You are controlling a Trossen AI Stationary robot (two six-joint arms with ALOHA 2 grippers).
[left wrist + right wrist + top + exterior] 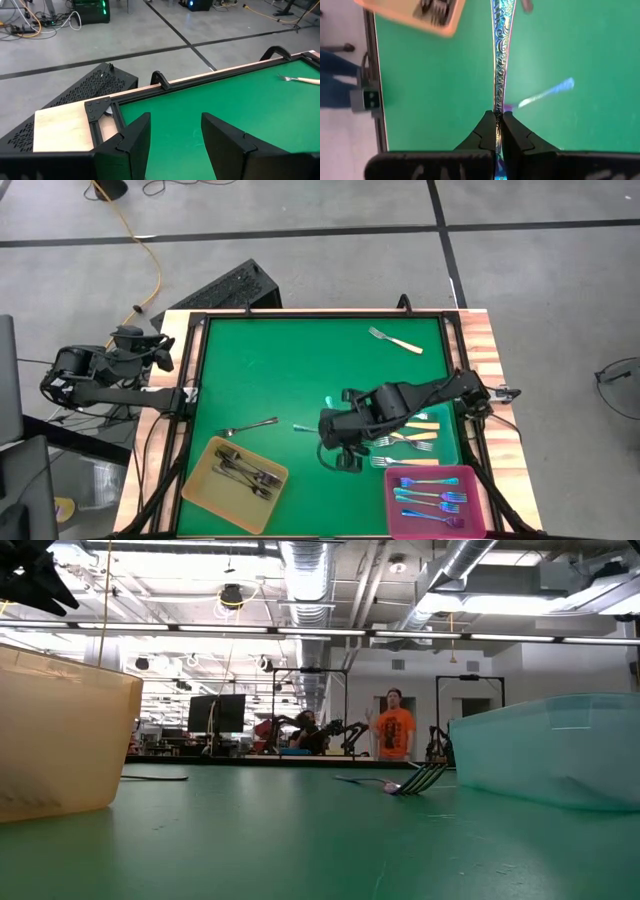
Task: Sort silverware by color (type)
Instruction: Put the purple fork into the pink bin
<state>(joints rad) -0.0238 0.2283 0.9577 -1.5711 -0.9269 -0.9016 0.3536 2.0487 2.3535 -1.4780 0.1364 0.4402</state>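
Already most of the sorting looks done. The right gripper (498, 131) has its fingers pressed on the handle of an iridescent blue-purple fork (499, 55), held above the green tabletop (290, 370). Just beside this gripper sits the teal tray (452, 442) with several cream-handled forks (412, 442), and a little further off the pink tray (477, 518) holding other iridescent forks (432, 498). The yellow tray (200, 485), well off to the gripper's other side, contains the dark-grey forks (248, 472). Left to do, by my reading: the held fork, another iridescent fork loose on the tabletop below it, one dark-grey fork (250, 425) loose near the yellow tray, and one cream-handled fork (395, 339) well apart at the far edge. The left gripper (176, 145) waits spread and empty over the table's corner.
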